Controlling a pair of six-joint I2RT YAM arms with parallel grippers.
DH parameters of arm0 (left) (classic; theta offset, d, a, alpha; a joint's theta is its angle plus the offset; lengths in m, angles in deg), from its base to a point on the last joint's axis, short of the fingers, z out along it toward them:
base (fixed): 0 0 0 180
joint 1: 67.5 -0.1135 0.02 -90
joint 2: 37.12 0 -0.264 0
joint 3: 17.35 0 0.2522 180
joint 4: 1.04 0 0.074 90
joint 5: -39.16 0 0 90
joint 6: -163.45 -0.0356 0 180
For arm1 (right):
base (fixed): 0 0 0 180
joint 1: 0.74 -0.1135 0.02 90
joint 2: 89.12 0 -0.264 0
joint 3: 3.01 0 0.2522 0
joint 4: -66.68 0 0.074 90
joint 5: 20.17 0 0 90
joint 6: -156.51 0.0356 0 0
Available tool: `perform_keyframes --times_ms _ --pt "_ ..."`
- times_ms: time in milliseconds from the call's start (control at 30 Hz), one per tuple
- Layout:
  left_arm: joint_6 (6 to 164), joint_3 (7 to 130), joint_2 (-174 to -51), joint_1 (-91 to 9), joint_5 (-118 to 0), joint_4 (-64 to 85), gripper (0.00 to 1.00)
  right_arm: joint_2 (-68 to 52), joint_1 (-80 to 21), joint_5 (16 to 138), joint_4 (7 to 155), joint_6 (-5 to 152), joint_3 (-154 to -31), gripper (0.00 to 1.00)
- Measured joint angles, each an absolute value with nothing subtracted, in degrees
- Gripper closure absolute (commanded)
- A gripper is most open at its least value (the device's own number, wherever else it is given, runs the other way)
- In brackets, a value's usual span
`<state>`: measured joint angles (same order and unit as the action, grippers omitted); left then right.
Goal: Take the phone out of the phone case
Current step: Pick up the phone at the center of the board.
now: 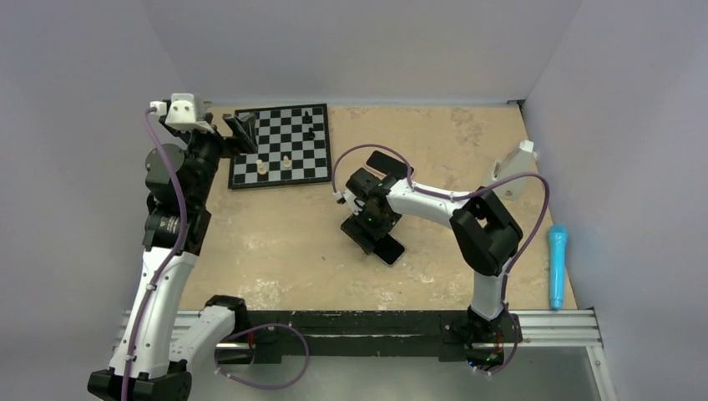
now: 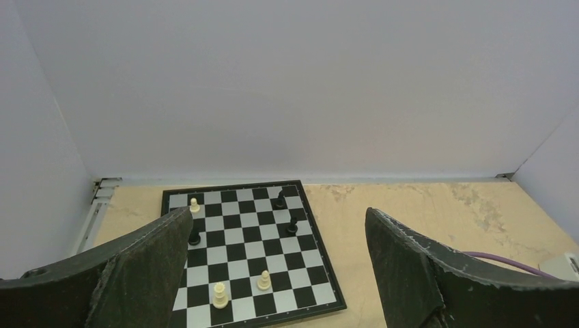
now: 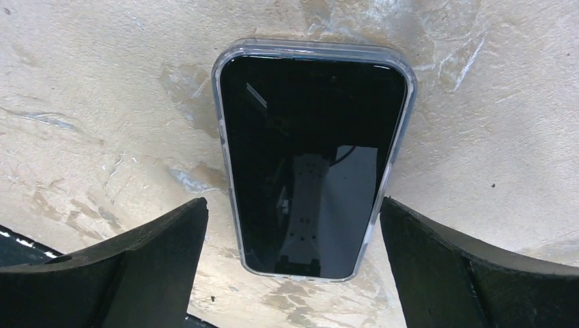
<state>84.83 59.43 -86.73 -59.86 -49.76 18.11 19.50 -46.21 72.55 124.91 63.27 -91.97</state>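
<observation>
The phone [image 3: 311, 157] lies screen up on the tan table, inside the clear phone case [image 3: 408, 85], whose transparent rim shows all round the black glass. Its back is hidden. In the top view the phone [image 1: 390, 249] pokes out from under my right gripper [image 1: 367, 219]. My right gripper [image 3: 292, 205] is open and hovers over the phone's far end, one finger on each long side, touching neither. My left gripper [image 1: 242, 131] is open and empty, raised at the chessboard's left edge; it also shows in the left wrist view [image 2: 278, 215].
A chessboard [image 1: 280, 146] with a few pieces stands at the back left, also in the left wrist view [image 2: 246, 253]. A flat black object [image 1: 388, 163] lies just behind the right wrist. A white object [image 1: 513, 171] and a blue stick-shaped object [image 1: 557, 263] sit at the right wall.
</observation>
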Motion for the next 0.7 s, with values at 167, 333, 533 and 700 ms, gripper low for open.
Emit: perform_keyframes --times_ms 167,333,533,700 --pt "84.89 59.43 -87.21 -59.86 -49.82 18.16 0.00 19.20 -46.21 72.44 123.27 64.40 -91.62 0.01" --pt "85.03 59.43 -87.56 -59.86 -50.31 18.18 0.00 19.83 -46.23 69.03 122.04 66.33 -91.65 0.02" --pt "86.32 59.72 -88.63 -59.86 -51.33 18.42 0.00 20.94 -46.56 65.63 121.63 69.23 -91.62 0.14" --pt "89.00 61.29 -90.90 -59.86 -53.02 20.06 0.00 19.96 -46.86 63.96 120.34 70.91 -90.68 0.55"
